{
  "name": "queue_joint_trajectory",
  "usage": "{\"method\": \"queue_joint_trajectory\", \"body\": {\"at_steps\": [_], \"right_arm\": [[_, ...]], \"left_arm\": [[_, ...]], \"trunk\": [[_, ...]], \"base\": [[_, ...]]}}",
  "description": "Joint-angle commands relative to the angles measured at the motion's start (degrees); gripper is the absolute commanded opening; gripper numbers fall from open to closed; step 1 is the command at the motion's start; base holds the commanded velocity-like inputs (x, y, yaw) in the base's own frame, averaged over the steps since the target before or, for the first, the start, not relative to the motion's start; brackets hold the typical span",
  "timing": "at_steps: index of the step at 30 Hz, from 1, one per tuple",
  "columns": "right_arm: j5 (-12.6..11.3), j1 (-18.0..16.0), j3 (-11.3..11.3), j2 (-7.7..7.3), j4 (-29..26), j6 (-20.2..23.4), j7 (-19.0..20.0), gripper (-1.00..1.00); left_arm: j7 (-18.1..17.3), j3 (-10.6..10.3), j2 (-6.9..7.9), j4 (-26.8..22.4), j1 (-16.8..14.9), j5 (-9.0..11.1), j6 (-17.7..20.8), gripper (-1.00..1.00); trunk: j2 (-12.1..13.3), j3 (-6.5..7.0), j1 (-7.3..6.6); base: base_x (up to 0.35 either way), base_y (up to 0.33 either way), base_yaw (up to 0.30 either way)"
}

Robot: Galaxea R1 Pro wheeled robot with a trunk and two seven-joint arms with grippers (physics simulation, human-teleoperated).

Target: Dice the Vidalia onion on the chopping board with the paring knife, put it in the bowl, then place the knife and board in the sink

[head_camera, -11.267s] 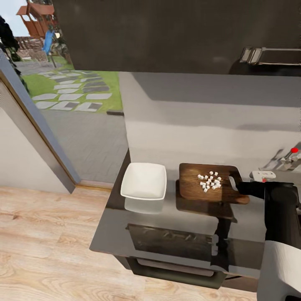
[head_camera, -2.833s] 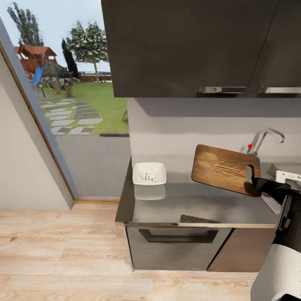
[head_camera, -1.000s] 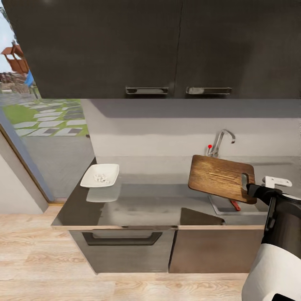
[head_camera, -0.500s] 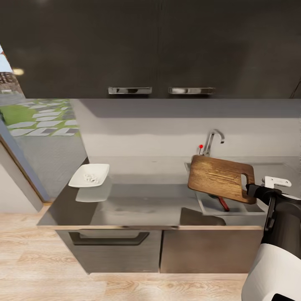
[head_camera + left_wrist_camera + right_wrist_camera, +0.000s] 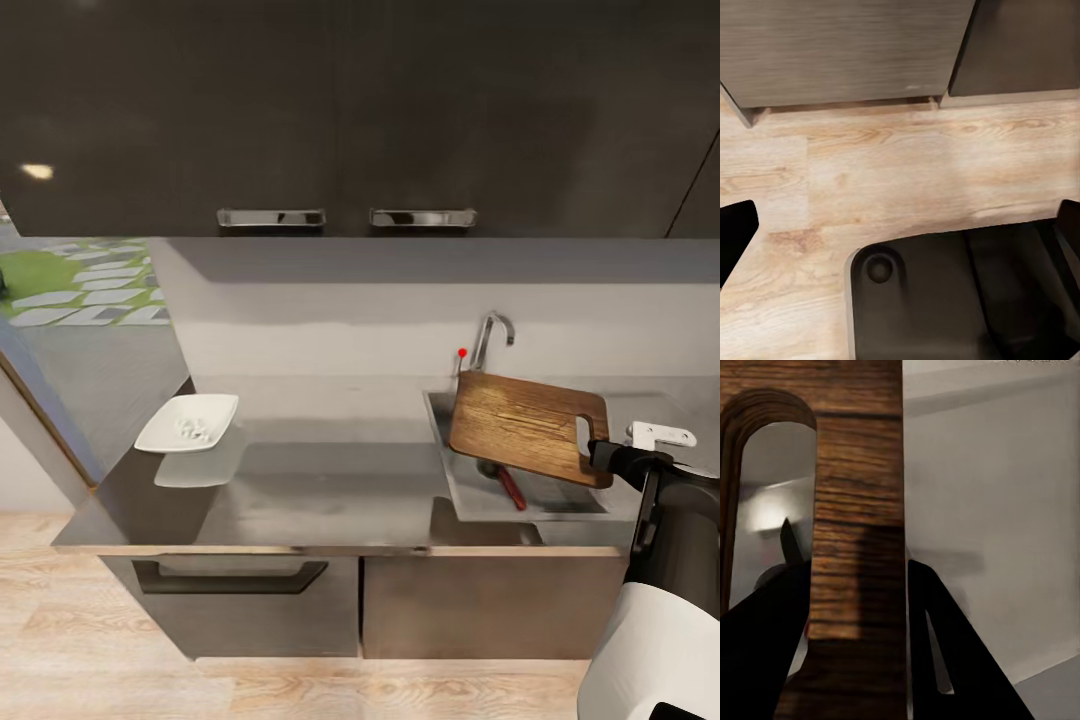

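Head view: the dark brown wooden chopping board (image 5: 525,425) is being held clamped at its handle end by the right gripper (image 5: 597,455), tilted above the stainless steel sink (image 5: 450,470); it should be lowered gently beside the red-handled paring knife (image 5: 508,485).

We see our right arm (image 5: 668,560) rising from the lower right of the head view, white at the upper segment and black toward the wrist, reaching forward and inward. Our right gripper (image 5: 597,453) is clamped on the handle end of the chopping board (image 5: 520,425), held up in the air and tilted; in the right wrist view its 2 dark fingers (image 5: 765,652) press either side of the wood. Our left gripper's fingertips (image 5: 736,232) sit far apart, probably spread wide, pointing down.
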Motion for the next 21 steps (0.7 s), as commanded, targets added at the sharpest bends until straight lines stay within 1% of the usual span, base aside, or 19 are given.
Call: {"method": "queue_joint_trajectory", "body": {"at_steps": [1, 5, 7, 8, 9, 10, 11, 12, 13, 14, 16, 17, 18, 19, 20, 21], "right_arm": [[0.5, -0.1, -0.1, 0.02, -0.1, 0.1, 0.6, -1.00], [0.5, -0.1, -0.1, 0.42, 0.2, 0.1, 0.2, -1.00], [0.4, -0.1, 0.0, 0.70, 0.5, 0.1, -2.7, -1.00], [0.3, -0.1, 0.0, 1.15, 0.6, 0.2, -4.6, -1.00], [0.3, -0.1, -0.1, 1.76, 0.6, 0.2, -6.0, -1.00], [0.2, -0.1, 0.1, 2.82, 0.6, 0.3, -8.6, -1.00], [0.2, -0.1, 0.9, 3.88, 0.6, 0.3, -12.3, -1.00], [0.2, -0.1, 2.1, 4.63, 0.6, 0.3, -15.4, -1.00], [0.0, -0.1, 5.1, 6.18, 0.6, 0.4, -22.3, -1.00], [-0.4, -0.1, 6.8, 7.10, 0.6, 0.4, -27.9, -1.00], [-2.0, -0.1, 8.0, 7.69, 0.6, 0.7, -34.8, -1.00], [-4.2, -0.4, 8.6, 7.87, 0.6, 0.9, -39.6, -1.00], [-6.0, -0.9, 9.3, 7.93, 0.6, 1.2, -42.7, -1.00], [-8.7, -2.2, 10.6, 8.00, 0.6, 2.2, -47.2, -1.00], [-10.5, -3.0, 11.6, 8.01, 0.6, 3.2, -50.0, -1.00], [-13.5, -4.0, 12.6, 8.01, 0.6, 4.9, -53.7, -1.00]], "left_arm": [[-0.3, 0.5, -0.06, -0.1, 0.0, -0.4, -0.1, 1.00], [-0.3, 0.5, -0.06, -0.1, 0.0, -0.4, -0.1, 1.00], [-0.3, 0.5, -0.09, -0.2, 0.0, -0.4, -0.1, 1.00], [-0.3, 0.5, -0.15, -0.2, 0.0, -0.4, -0.1, 1.00], [-0.3, 0.5, -0.36, -0.2, 0.0, -0.4, -0.1, 1.00], [-0.3, 0.5, -0.72, -0.2, 0.0, -0.4, -0.1, 1.00], [-0.4, 0.5, -0.91, -0.2, 0.0, -0.4, -0.1, 1.00], [-0.3, 0.5, -1.00, -0.2, 0.0, -0.4, -0.1, 1.00], [-0.3, 0.5, -1.08, -0.3, 0.0, -0.4, -0.1, 1.00], [-0.3, 0.5, -1.09, -0.3, 0.0, -0.4, -0.1, 1.00], [-0.3, 0.5, -1.11, -0.3, 0.0, -0.4, -0.1, 1.00], [-0.4, 0.5, -1.11, -0.3, 0.0, -0.4, -0.1, 1.00], [-0.4, 0.5, -1.11, -0.3, 0.0, -0.4, -0.1, 1.00], [-0.4, 0.5, -1.11, -0.3, 0.0, -0.4, -0.1, 1.00], [-0.4, 0.5, -1.11, -0.3, 0.0, -0.4, -0.1, 1.00], [-0.4, 0.5, -1.10, -0.2, 0.0, -0.4, -0.1, 1.00]], "trunk": [[-0.1, -0.11, 0.06], [-0.1, -0.11, 0.06], [-0.1, -0.11, 0.06], [-0.1, -0.11, 0.06], [-0.1, -0.11, 0.06], [-0.1, -0.11, 0.06], [-0.1, -0.11, 0.06], [-0.1, -0.11, 0.06], [-0.1, -0.11, 0.06], [-0.1, -0.11, 0.06], [-0.1, -0.11, 0.06], [-0.1, -0.11, 0.06], [-0.1, -0.11, 0.06], [-0.1, -0.11, 0.06], [-0.1, -0.11, 0.06], [-0.1, -0.11, 0.06]], "base": [[0.241, -0.032, 0.000], [0.252, -0.010, 0.000], [0.096, -0.001, 0.000], [0.033, 0.000, 0.000], [0.021, 0.000, 0.000], [0.011, 0.000, 0.000], [0.006, 0.000, 0.000], [0.004, 0.000, 0.000], [0.001, 0.000, 0.000], [0.000, 0.000, 0.000], [0.000, 0.000, 0.000], [0.000, 0.000, 0.000], [0.000, 0.000, 0.000], [0.000, 0.000, 0.000], [0.000, 0.000, 0.000], [0.000, 0.000, 0.000]]}}
